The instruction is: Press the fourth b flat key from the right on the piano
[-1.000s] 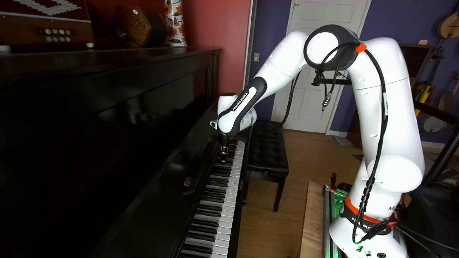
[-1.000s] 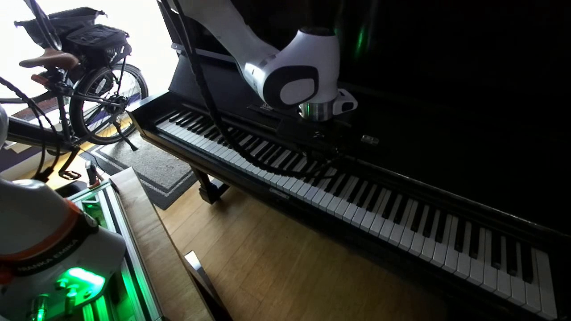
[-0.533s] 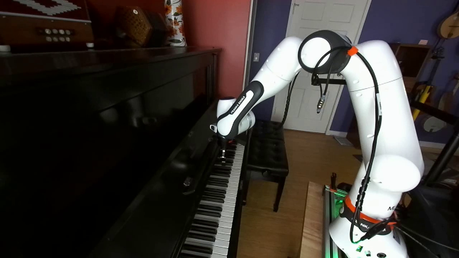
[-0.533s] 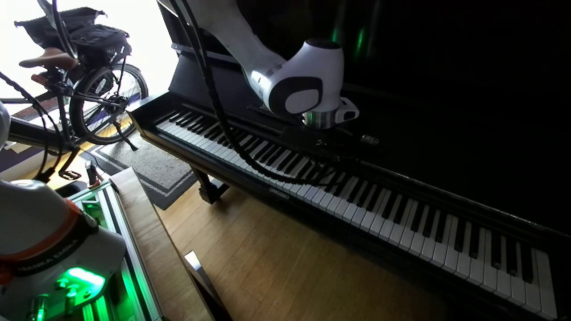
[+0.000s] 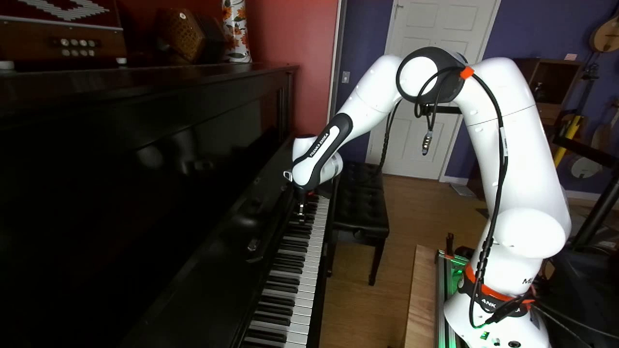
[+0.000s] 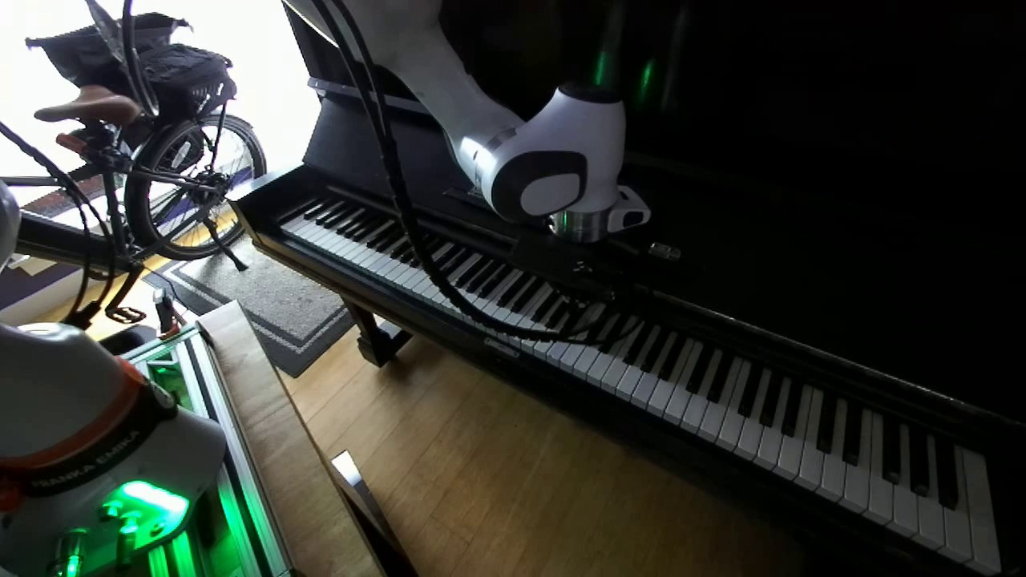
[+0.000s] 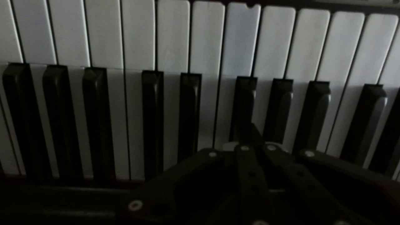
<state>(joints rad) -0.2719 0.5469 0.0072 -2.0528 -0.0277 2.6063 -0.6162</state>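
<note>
The glossy black piano (image 5: 203, 159) shows in both exterior views, with a long row of white and black keys (image 6: 745, 405). My gripper (image 7: 248, 129) comes in from the bottom of the wrist view, its fingers together and nothing between them. They overlap one black key (image 7: 245, 93), the leftmost of a group of three there, a B flat by that pattern. White key fronts face the top of this view. Whether the tips touch the key I cannot tell; it is very dark. Its place counted from the right end cannot be read in the wrist view.
A black cable (image 6: 413, 232) loops down in front of the keys. The padded bench (image 5: 360, 203) stands along the keyboard's far part. A wooden board (image 5: 420, 295) lies beside the arm's base. Instruments such as an accordion (image 5: 67, 41) sit on top of the piano.
The arm has come down toward the keys and shifted slightly rightward in the view with the bicycle. The cable has sunk with it. The gripper's jaws have come together.
</note>
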